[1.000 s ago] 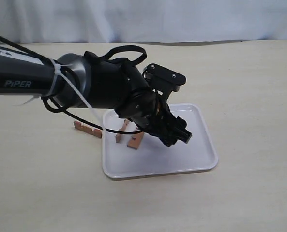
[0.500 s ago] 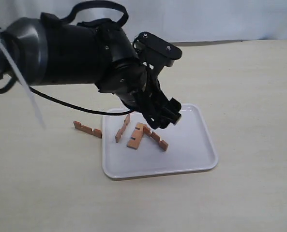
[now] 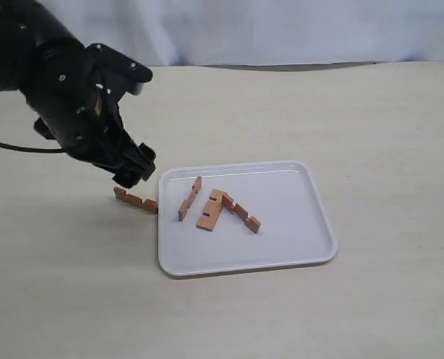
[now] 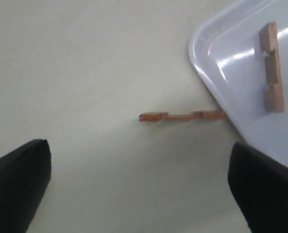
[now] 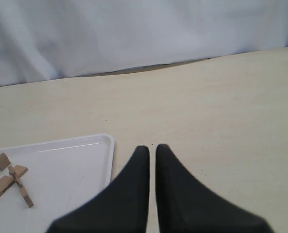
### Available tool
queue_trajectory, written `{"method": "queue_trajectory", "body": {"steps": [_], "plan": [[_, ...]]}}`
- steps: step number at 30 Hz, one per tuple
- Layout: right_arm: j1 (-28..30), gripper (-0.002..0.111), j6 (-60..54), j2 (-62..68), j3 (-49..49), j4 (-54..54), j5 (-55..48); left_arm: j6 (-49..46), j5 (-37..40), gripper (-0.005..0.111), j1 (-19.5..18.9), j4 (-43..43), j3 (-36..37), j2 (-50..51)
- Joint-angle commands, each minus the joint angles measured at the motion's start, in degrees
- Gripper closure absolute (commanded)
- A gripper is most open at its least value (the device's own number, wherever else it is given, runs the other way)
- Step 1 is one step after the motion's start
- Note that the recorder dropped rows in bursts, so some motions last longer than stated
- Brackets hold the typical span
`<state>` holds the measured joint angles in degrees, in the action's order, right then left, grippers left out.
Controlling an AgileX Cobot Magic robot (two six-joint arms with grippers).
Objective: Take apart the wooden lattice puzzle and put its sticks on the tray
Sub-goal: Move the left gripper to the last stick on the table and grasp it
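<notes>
Left end effector [image 4: 139, 148], edges cropped, gapes empty over one stick [image 4: 181, 116]; right end effector [image 5: 152, 150] clenched.

Beige tabletop [image 3: 386, 134], white cloth backdrop [image 3: 281, 30]

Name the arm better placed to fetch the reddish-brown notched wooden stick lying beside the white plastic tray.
Left: its open jaws hover over that stick; the right arm's jaws are shut beyond the tray.

desk [image 3: 401, 127] pale beige, matte, faint streaks. wrinkled bluish-white cloth backdrop [image 3: 296, 30] hangs along its far edge; thin dark strip [image 3: 296, 66] under the hem. lighting even, diffuse, shadows on desk soft.
</notes>
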<state>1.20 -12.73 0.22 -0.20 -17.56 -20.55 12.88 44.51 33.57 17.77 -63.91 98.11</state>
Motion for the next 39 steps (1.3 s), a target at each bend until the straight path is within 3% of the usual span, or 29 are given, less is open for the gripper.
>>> {"method": "queue_trajectory", "body": {"steps": [1, 4, 11, 15, 21, 28, 33, 39], "plan": [[0.25, 0.104, 0.04, 0.45, 0.20, 0.06, 0.72, -15.63, -5.75, 0.015, -1.84, -7.20, 4.13, -0.34], [0.25, 0.104, 0.04, 0.45, 0.20, 0.06, 0.72, -20.98, -7.49, 0.015, -1.84, -7.64, 4.44, -0.34], [0.25, 0.104, 0.04, 0.45, 0.20, 0.06, 0.72, -21.97, -16.35, 0.019, -1.52, -13.40, 4.44, 0.22], [0.25, 0.104, 0.04, 0.45, 0.20, 0.06, 0.72, -24.68, -11.08, 0.034, -3.16, -13.89, 1.65, 4.37], [0.25, 0.104, 0.04, 0.45, 0.20, 0.06, 0.72, -38.96, 0.33, 0.034, -3.34, -17.00, -6.16, 11.09], [0.25, 0.104, 0.04, 0.45, 0.20, 0.06, 0.72, -49.11, -0.60, 0.037, -3.35, -17.35, -6.28, 12.99], [0.25, 0.104, 0.04, 0.45, 0.20, 0.06, 0.72, -54.07, -0.52, 0.053, -3.35, -17.35, -6.01, 14.20], [0.25, 0.104, 0.04, 0.45, 0.20, 0.06, 0.72, -54.94, -7.10, 0.053, -3.35, -16.75, -3.28, 14.61]]}}
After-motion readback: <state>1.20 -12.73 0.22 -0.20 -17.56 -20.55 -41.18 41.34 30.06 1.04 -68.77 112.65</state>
